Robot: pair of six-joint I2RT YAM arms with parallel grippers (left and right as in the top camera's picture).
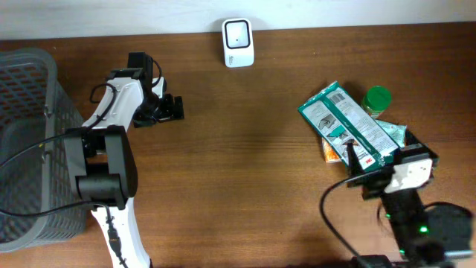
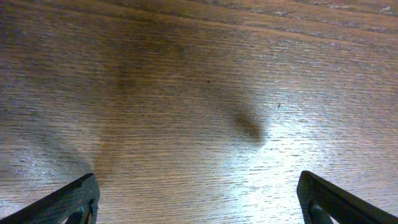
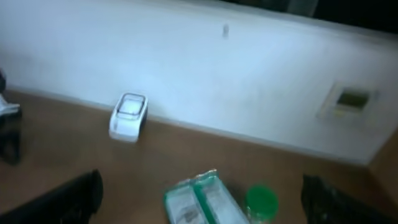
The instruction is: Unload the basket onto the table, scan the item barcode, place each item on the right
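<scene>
The item, a green and white packet (image 1: 346, 123), lies flat at the right of the table on a small pile, printed side up. It also shows low in the blurred right wrist view as the packet (image 3: 202, 202). My right gripper (image 1: 383, 154) hovers over the packet's near end, open, its fingers (image 3: 71, 198) wide apart on either side with nothing held. The white barcode scanner (image 1: 238, 42) stands at the table's far edge by the wall, and appears as the scanner (image 3: 129, 115) in the right wrist view. My left gripper (image 1: 177, 108) is open over bare wood (image 2: 199, 124), holding nothing.
A green-capped bottle (image 1: 377, 99) and an orange packet (image 1: 329, 151) lie beside and under the item. A grey mesh basket (image 1: 30, 141) fills the table's left end. The white wall (image 3: 249, 74) runs behind the scanner.
</scene>
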